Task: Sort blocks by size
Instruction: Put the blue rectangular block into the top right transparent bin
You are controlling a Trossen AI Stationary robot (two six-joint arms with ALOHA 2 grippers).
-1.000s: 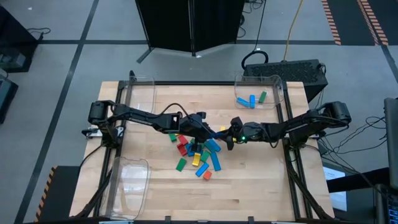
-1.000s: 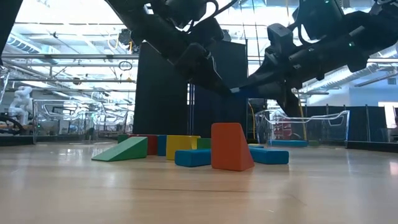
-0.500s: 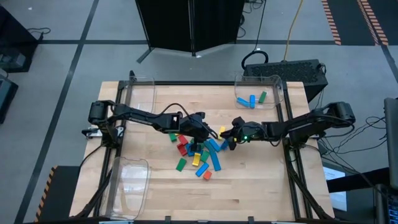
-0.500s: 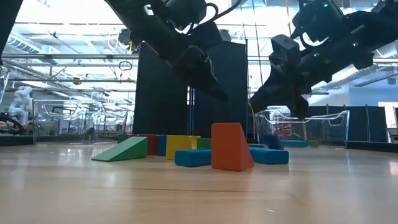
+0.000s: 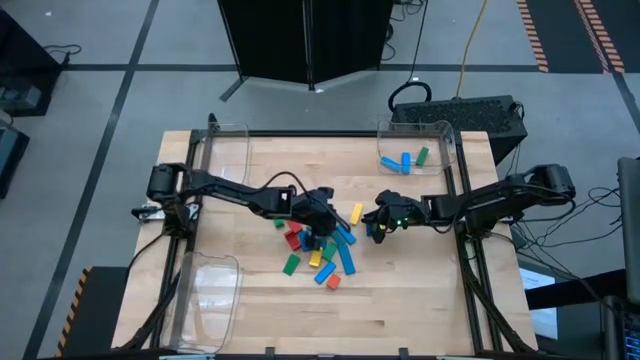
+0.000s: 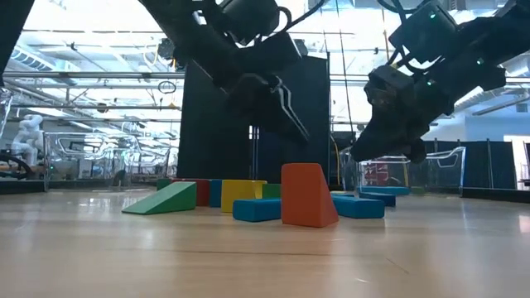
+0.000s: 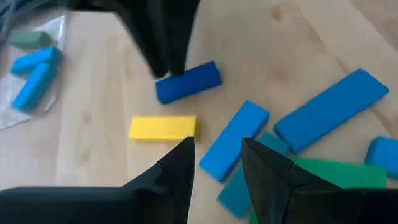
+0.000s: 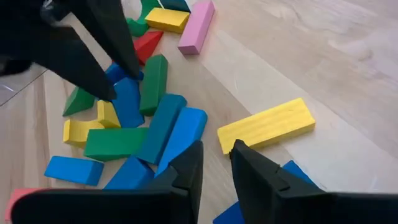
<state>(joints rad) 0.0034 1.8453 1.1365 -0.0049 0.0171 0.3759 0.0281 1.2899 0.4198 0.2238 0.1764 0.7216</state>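
The left gripper (image 5: 322, 222) hovers unclenched, holding nothing, over the blocks (image 5: 325, 248). The right gripper (image 5: 376, 222), fingers parted and empty, has a yellow block (image 5: 355, 213) just beside it.

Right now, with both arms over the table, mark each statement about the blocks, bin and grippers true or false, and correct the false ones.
1. The bin on the right arm's side holds blue blocks and a green block. True.
2. The right gripper grips the yellow block. False: that block lies loose on the table, and the gripper holds nothing.
3. The left gripper is above the pile of blocks. True.
4. Every block is in a bin. False: most lie in the pile.
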